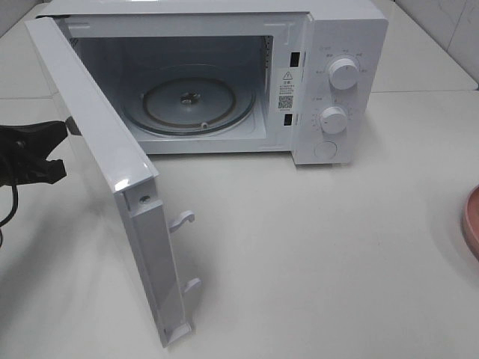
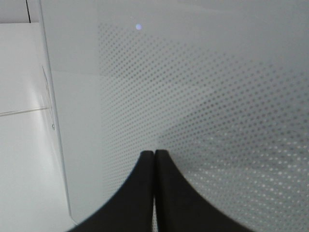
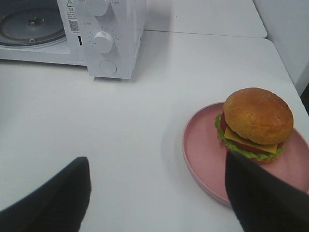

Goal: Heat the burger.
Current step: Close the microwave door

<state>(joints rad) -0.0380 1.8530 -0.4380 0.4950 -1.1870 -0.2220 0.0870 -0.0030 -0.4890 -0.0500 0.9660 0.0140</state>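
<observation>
Overhead, white desk (image 1: 314, 247) carries open microwave (image 1: 329, 82); burger (image 3: 256, 123) on pink plate (image 3: 203, 154); left claw (image 2: 154, 157) shut empty, right claw (image 3: 157, 193) spread wide, empty

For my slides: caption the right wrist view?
Open right gripper faces burger on pink plate, microwave beyond.

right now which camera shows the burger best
The right wrist view: the burger sits on its pink plate, mostly unobstructed. The exterior high view shows only the plate's edge, no burger. The left wrist view shows just the microwave door.
</observation>
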